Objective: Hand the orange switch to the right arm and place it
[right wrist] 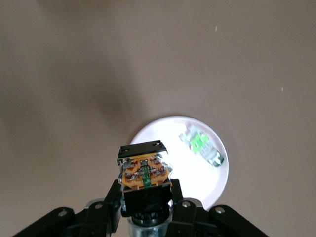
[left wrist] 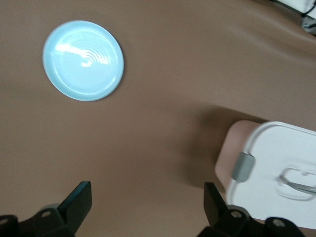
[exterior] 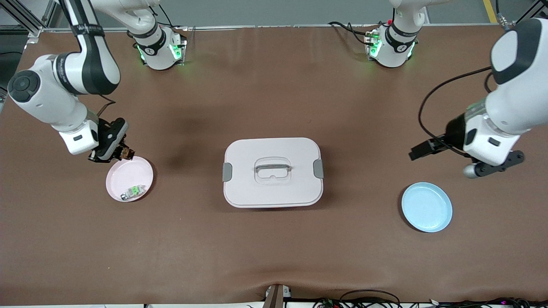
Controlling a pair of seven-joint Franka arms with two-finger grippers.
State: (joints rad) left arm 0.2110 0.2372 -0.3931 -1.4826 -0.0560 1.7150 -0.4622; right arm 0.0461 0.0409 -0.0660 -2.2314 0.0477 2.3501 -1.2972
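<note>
Orange and black, the orange switch (right wrist: pixel 144 170) sits clamped between the fingers of the right gripper (right wrist: pixel 146 197), with its orange face turned up toward the wrist camera. This gripper (exterior: pixel 121 154) hangs over the edge of the pink plate (exterior: pixel 139 169), on the side of the plate that is farther from the front camera, at the right arm's end of the table (exterior: pixel 274 239). On the same plate lies the pale grey switch with a green face (exterior: pixel 132 191), near the rim that is closer to the front camera.

At the left arm's end, the left gripper (left wrist: pixel 147 207) has its fingers spread wide and holds nothing; it is over bare table. The blue plate (exterior: pixel 427 207) lies nearer to the front camera than this gripper. A white lidded box (exterior: pixel 273 172) stands in the middle of the table between the two plates.
</note>
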